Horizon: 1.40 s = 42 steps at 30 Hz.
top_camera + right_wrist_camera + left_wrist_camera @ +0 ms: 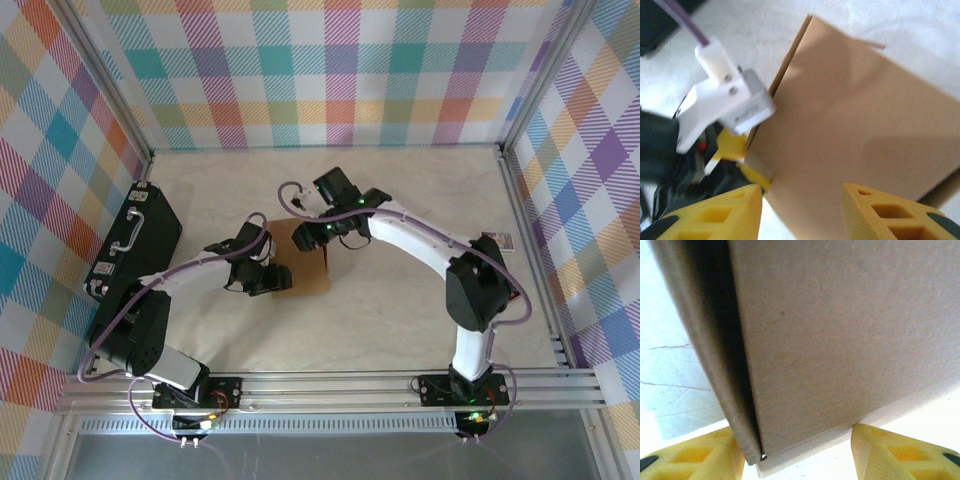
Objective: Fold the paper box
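Seen from above, both arms cover much of the paper box [312, 274]. The left gripper [268, 280] is too dark there to tell whether it pinches the card. In the left wrist view the box runs off the top and right edges. The packet [497, 241] at the far right is too small to read.

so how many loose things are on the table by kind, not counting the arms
paper box: 1
black hard case: 1
small printed packet: 1
total: 3
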Available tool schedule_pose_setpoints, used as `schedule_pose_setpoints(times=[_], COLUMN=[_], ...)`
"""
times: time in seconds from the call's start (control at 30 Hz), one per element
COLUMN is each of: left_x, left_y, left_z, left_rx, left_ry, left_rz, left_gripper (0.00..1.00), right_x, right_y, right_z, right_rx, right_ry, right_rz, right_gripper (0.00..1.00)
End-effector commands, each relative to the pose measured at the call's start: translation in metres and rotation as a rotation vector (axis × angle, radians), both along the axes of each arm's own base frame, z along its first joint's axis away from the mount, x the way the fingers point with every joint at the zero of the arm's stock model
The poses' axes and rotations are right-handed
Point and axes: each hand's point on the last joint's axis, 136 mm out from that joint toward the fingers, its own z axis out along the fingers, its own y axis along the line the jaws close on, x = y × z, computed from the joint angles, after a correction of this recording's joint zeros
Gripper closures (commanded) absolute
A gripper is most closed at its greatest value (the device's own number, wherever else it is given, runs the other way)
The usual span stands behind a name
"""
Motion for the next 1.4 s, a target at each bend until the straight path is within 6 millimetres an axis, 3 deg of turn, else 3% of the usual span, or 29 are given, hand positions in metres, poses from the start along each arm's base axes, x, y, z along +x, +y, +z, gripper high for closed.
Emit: schedule_pose_setpoints(times=[0.0,0.23,0.53,0.67,1.0,1.37], left_x=[-0.005,-0.002,0.002,0.0,-0.001,0.019], left_y=[0.007,0.007,0.008,0.02,0.018,0.031], left_z=[-0.007,-0.002,0.003,0.0,-0.017,-0.019], left_rx=[0.056,0.061,0.07,0.115,0.098,0.19], left_ry=[0.028,0.018,-0.014,-0.055,-0.068,-0.155], left_rz=[-0.014,-0.016,-0.024,-0.007,-0.012,0.021], left_gripper=[0.44,0.44,0.42,0.39,0.38,0.39], right_x=[0.017,0.034,0.028,0.027,0.024,0.019], right_y=[0.007,0.013,0.008,0.007,0.007,0.006], right_z=[-0.018,-0.056,-0.088,-0.091,-0.097,-0.107], right_rx=[0.017,-0.021,-0.056,-0.06,-0.071,-0.087], right_ry=[0.064,0.147,0.24,0.247,0.271,0.303], right_rz=[0.005,-0.019,-0.029,-0.025,-0.015,-0.005], right_gripper=[0.54,0.54,0.54,0.54,0.54,0.54])
